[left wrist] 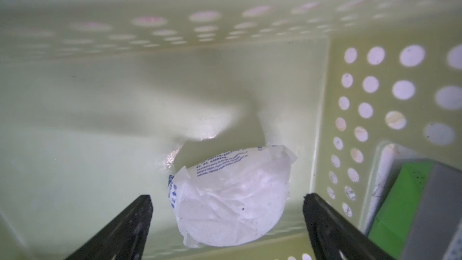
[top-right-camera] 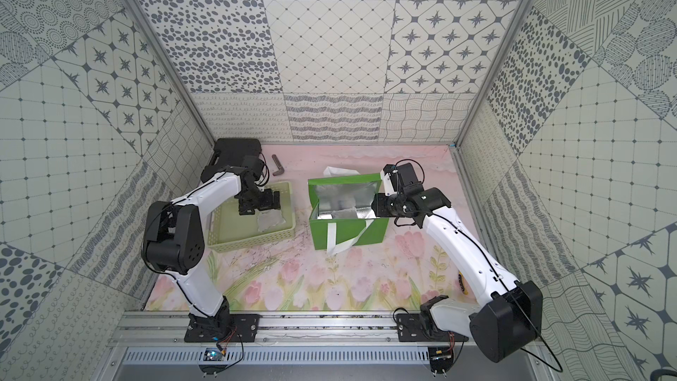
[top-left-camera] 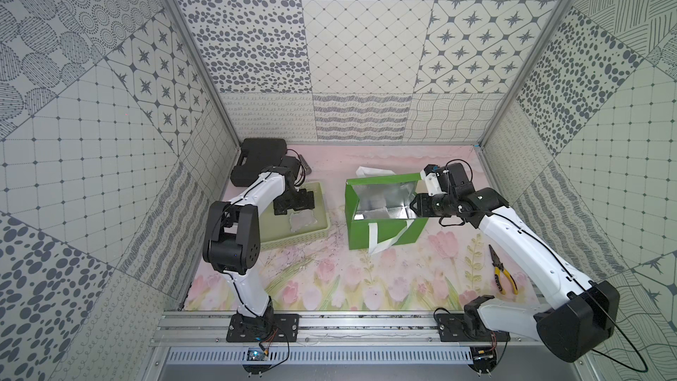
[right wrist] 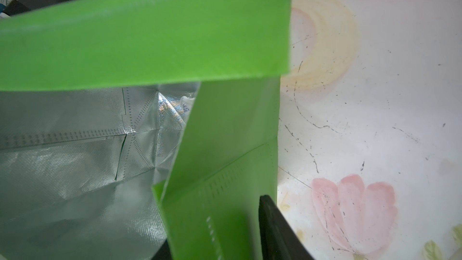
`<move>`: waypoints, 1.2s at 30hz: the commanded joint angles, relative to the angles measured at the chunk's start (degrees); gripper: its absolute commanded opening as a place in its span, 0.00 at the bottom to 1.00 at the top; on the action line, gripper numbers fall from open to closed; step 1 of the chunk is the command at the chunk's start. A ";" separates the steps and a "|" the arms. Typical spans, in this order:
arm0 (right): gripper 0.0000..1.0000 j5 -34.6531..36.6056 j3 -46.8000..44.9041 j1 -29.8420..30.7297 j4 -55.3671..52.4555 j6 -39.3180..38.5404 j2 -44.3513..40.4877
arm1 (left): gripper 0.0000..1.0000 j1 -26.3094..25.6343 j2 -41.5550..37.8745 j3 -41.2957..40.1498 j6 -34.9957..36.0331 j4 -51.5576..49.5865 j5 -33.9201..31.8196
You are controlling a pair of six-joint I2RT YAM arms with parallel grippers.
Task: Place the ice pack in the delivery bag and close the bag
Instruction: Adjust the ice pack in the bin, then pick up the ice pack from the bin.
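Black fingers (left wrist: 130, 221) of the left hand (left wrist: 226, 197) stand wide with the ice pack (left wrist: 232, 196) between them, lying in the pale green basket (top-left-camera: 293, 241) near its 3 o'clock wall, which crowds one finger. Soft, crinkly and probably slick, it wants a pinch across its plump middle. At 3 o'clock from the basket, the right hand (top-left-camera: 415, 204) grips the delivery bag (top-left-camera: 384, 236) by its rim; that tall wall must be cleared.

Patterned walls (top-left-camera: 362, 67) enclose the cell on three sides, a patchwork of grey-on-white dots, stars, lattices, squiggles and hatching. Aluminium posts (top-left-camera: 193, 49) run up the back corners. The table (top-left-camera: 329, 280) has a pale pink surface printed with tulips and leaves, scuffed with dark marks. An aluminium rail (top-left-camera: 366, 326) edges its front. The light is soft and even.
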 commanded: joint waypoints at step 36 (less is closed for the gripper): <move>0.43 -0.25 -1.31 0.24 2.48 0.35 0.19 | 0.88 -3.78 -3.32 -12.42 3.25 3.04 3.01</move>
